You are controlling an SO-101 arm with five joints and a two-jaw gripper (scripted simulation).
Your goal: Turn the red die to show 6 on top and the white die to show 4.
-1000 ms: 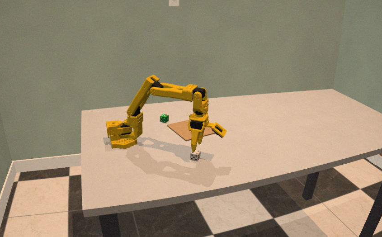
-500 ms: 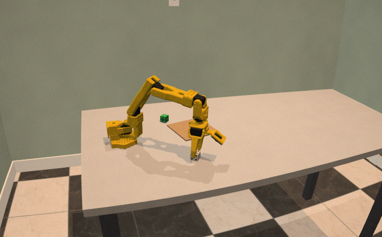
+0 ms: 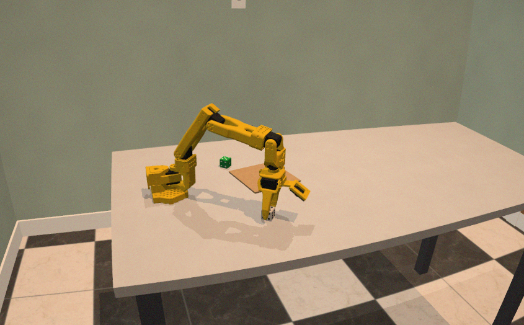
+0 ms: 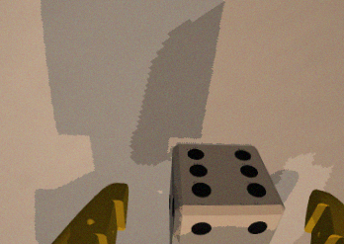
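Note:
The white die (image 3: pixel 272 214) (image 4: pixel 226 241) lies on the bare table in front of the mat. In the wrist view it shows a six-pip face and a four-pip face. My gripper (image 3: pixel 268 211) (image 4: pixel 219 201) points straight down with its fingers on either side of the die. There is a gap on both sides, so it is open and touches nothing. The brown mat (image 3: pixel 244 174) lies flat behind the gripper, partly hidden by the arm. The green die (image 3: pixel 225 162) sits on the table to the left of the mat. I see no red die in either view.
The arm's base (image 3: pixel 167 183) stands at the table's left. The table (image 3: pixel 376 181) reaches far to the right, and its front edge is a little way in front of the white die.

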